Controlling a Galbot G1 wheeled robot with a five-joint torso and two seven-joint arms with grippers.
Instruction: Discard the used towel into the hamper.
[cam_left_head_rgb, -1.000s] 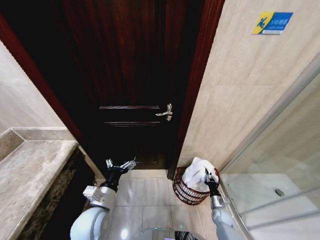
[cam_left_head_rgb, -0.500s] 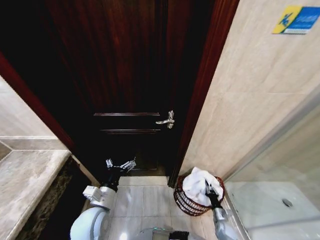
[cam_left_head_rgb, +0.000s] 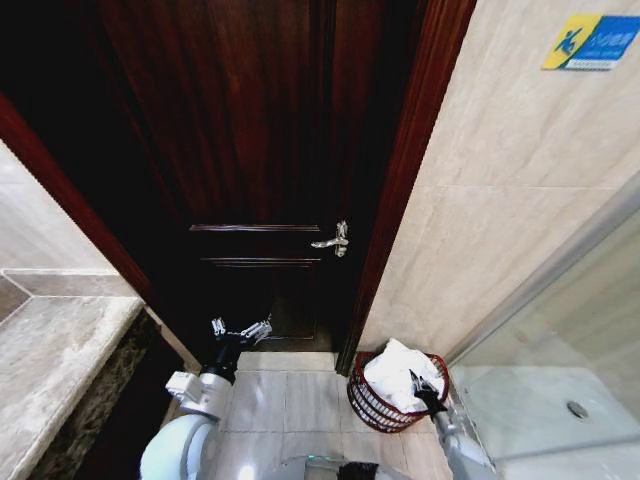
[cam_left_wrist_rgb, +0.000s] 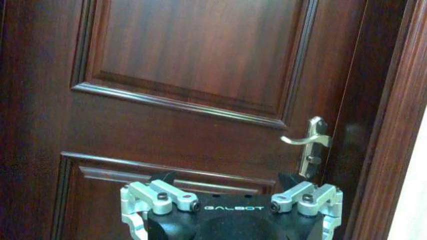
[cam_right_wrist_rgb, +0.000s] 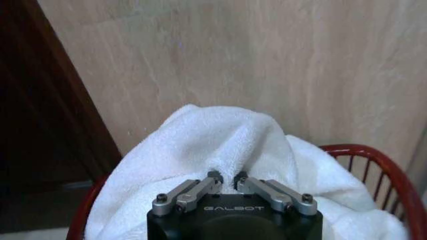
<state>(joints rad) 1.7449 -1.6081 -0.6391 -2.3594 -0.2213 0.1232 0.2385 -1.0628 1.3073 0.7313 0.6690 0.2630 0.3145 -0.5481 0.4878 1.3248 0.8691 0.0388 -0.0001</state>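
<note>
The hamper (cam_left_head_rgb: 394, 391) stands upright, mouth up, on the tiled floor (cam_left_head_rgb: 290, 395) at about 5 o'clock in the head view, tucked between the door frame (cam_left_head_rgb: 400, 190) and the glass panel (cam_left_head_rgb: 560, 370). The towel (cam_left_head_rgb: 397, 372) is heaped in it, peak up. The right gripper (cam_right_wrist_rgb: 226, 178), fingers pinched nearly together, holds towel cloth. The left gripper (cam_left_head_rgb: 240, 330), spread open, faces the dark door (cam_left_wrist_rgb: 200, 75) near its handle (cam_left_wrist_rgb: 308, 145).

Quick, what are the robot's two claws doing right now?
Left gripper: open, holding nothing, in front of the dark wooden door.
Right gripper: shut on the white towel, over the red wire hamper.
</note>
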